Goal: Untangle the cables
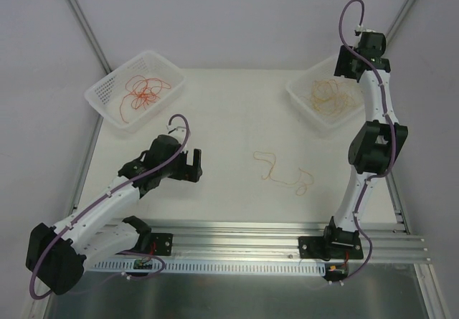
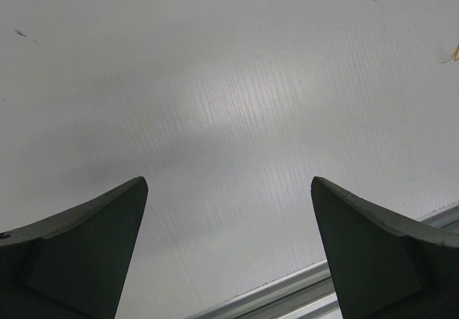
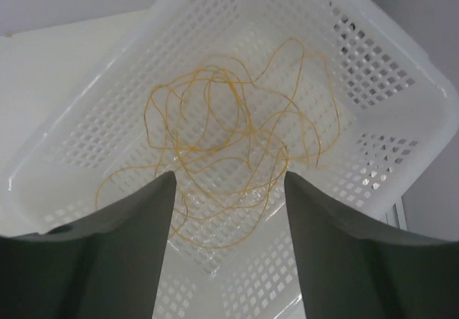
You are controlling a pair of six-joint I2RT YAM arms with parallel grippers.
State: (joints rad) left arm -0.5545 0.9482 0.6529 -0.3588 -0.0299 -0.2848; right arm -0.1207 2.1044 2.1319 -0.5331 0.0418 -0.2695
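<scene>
A single orange-yellow cable (image 1: 284,170) lies loose on the white table between the arms. Several red cables (image 1: 143,92) lie tangled in the left white basket (image 1: 107,82). Several orange-yellow cables (image 1: 331,97) lie in the right white basket (image 1: 305,93); they also show in the right wrist view (image 3: 229,140). My left gripper (image 1: 192,163) is open and empty, low over bare table (image 2: 229,104) left of the loose cable. My right gripper (image 3: 229,183) is open and empty, hovering above the right basket (image 3: 401,68).
An aluminium rail (image 1: 287,236) runs along the table's near edge; it shows in the left wrist view (image 2: 301,290). Grey frame posts (image 1: 82,18) rise at the back left and back right. Thick purple arm cables (image 1: 179,129) loop along both arms.
</scene>
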